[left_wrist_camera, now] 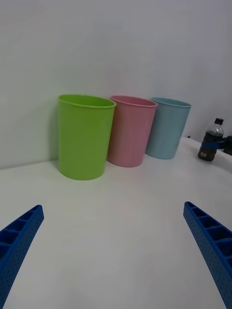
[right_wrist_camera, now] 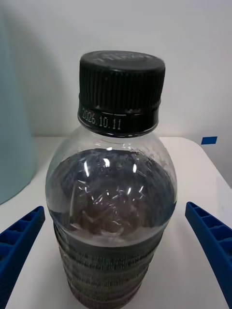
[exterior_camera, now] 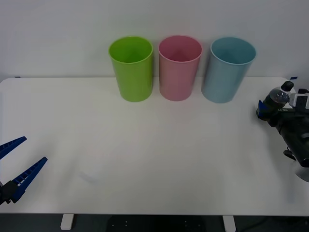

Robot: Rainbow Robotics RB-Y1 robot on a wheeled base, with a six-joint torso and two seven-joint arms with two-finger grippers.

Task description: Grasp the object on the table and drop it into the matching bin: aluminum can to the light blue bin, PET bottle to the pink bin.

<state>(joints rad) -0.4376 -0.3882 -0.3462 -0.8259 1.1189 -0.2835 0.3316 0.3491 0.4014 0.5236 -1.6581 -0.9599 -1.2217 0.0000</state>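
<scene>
Nearby, light blue bin [exterior_camera: 228,69] beside bottle [exterior_camera: 277,99]

Bottle [exterior_camera: 276,97] right of bins [exterior_camera: 179,67]

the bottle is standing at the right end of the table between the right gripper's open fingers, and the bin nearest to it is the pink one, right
Not quite. The bottle does stand at the table's right end between the right gripper's open fingers, but the nearest bin is the light blue bin, as the front view shows. The pink bin sits in the middle of the row.
</scene>
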